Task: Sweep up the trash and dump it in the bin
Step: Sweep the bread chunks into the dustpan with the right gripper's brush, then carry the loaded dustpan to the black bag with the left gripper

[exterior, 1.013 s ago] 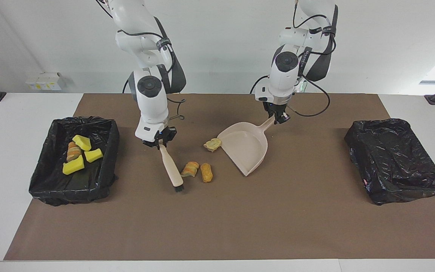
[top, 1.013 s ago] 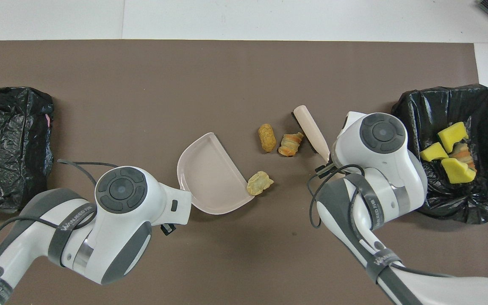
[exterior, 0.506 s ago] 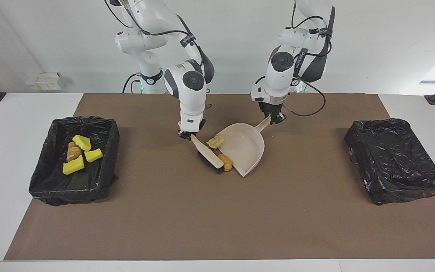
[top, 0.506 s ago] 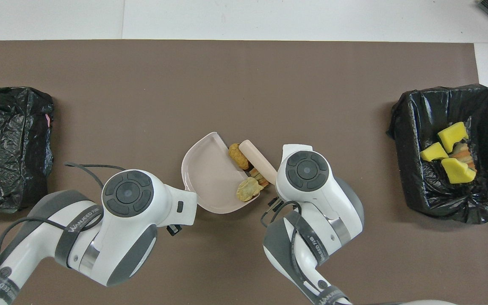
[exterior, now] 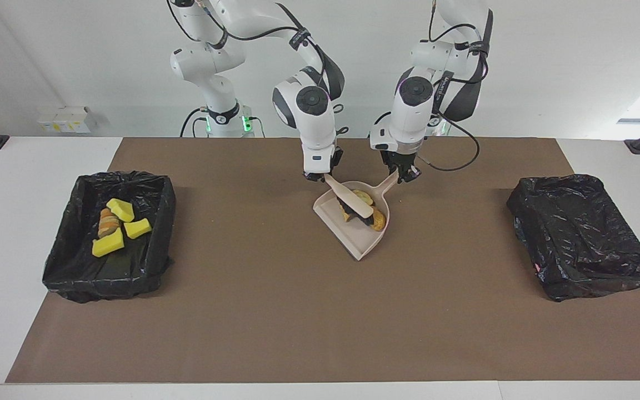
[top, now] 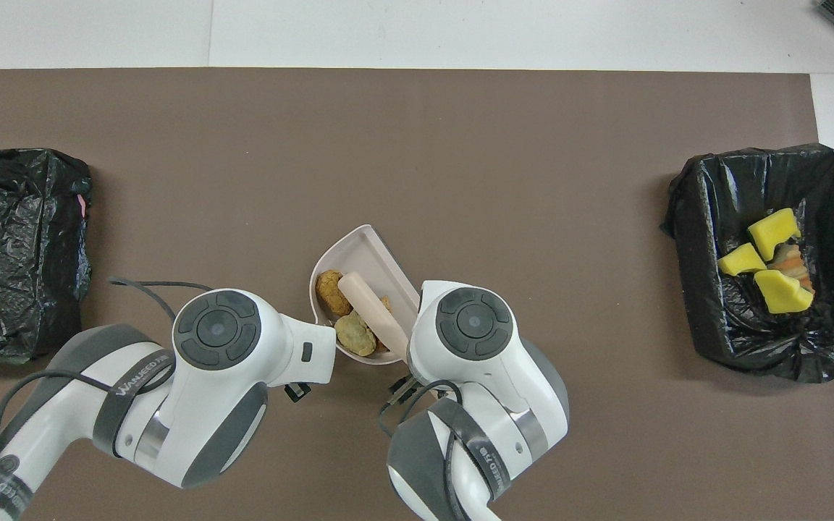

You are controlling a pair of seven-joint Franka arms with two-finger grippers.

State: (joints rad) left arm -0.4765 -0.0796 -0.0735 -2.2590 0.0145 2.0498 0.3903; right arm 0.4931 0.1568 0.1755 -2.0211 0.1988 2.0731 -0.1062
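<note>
Now the right gripper (exterior: 320,176) pinches the brush (exterior: 351,203), lying slantwise over trash (top: 332,291) in the dustpan (exterior: 356,241); left gripper (exterior: 405,176) pinches its handle

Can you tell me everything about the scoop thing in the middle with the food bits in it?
It is a beige dustpan that looks like smooth plastic: a shallow tray with a raised rim and a short handle. It sits on the brown mat, mid-table. The left gripper is shut on its handle. Inside lie bread-like scraps, pushed toward the handle end by the brush, which reaches into the pan.
</note>
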